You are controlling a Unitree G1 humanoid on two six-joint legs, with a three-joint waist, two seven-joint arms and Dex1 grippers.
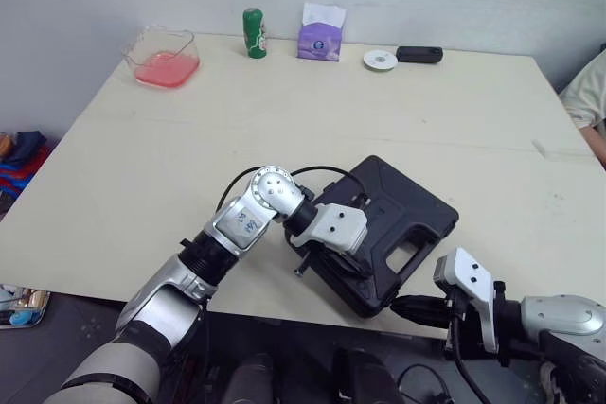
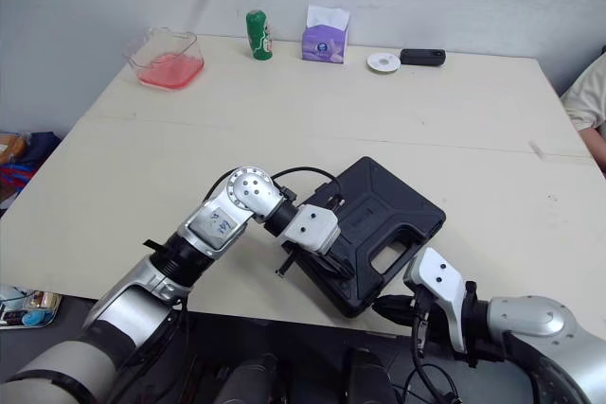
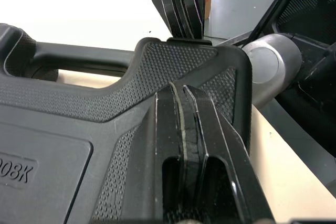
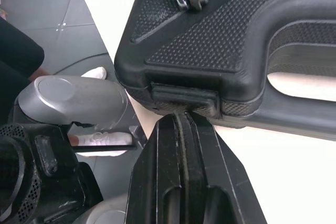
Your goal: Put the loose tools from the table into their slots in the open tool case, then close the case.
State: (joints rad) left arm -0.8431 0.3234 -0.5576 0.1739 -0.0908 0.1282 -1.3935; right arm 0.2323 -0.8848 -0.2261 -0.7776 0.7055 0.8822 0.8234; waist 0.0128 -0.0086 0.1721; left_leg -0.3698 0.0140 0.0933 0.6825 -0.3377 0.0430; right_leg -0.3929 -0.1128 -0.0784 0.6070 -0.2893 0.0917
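A pale wooden surface [image 1: 284, 130] stands against a white wall. Near its front edge lies the black plastic tool case [image 1: 398, 210], turned at an angle, with its lid down flat and its handle cutout [image 1: 409, 257] facing the front edge.

The left arm reaches in from the front left and bends over the case. The left jaws are closed, and the two black fingers [image 3: 168, 129] are pressed together with only a thin seam between them. They lie on the lid's dotted, textured corner by the handle.

The right arm comes in low from the front right, just off the edge of the surface. The right jaws are closed too, their fingers [image 4: 168, 161] squeezed together. The tips meet the small latch [image 4: 184, 98] on the case's front wall, at the corner nearest the robot. In the left wrist view these same right fingers rise against that latch from beyond the edge of the lid.

Along the far side of the surface, well apart from the case, sits a row of things. From the left they are a clear container [image 1: 163, 56] holding something pink, a green bottle [image 1: 253, 33], a purple tissue pack [image 1: 321, 35], a small white disc [image 1: 380, 61] and a flat black device [image 1: 418, 54]. A person's light sleeve [image 1: 589, 92] shows at the right edge.
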